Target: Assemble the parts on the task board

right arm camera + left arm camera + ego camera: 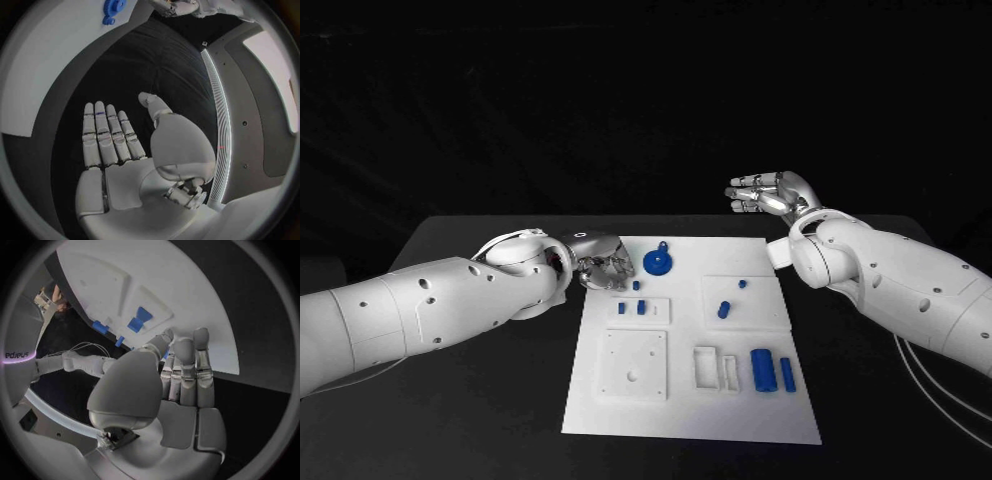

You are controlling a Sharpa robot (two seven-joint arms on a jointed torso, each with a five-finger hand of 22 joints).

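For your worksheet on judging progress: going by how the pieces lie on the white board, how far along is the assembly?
Early, it seems. Done: nothing is clearly joined; two small blue pegs stand in a raised block, perhaps seated. In hand: the left hand holds nothing, its fingers at the board's edge beside the blue gear; the right hand is raised, empty. Left: the gear and two blue cylinders lie loose.

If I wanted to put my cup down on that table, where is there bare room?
Bare black table lies left of the white board, below the left arm, and in a narrower strip to the board's right, below the right arm. The board's middle is crowded with blue pieces, and the left hand sits at its top-left corner.
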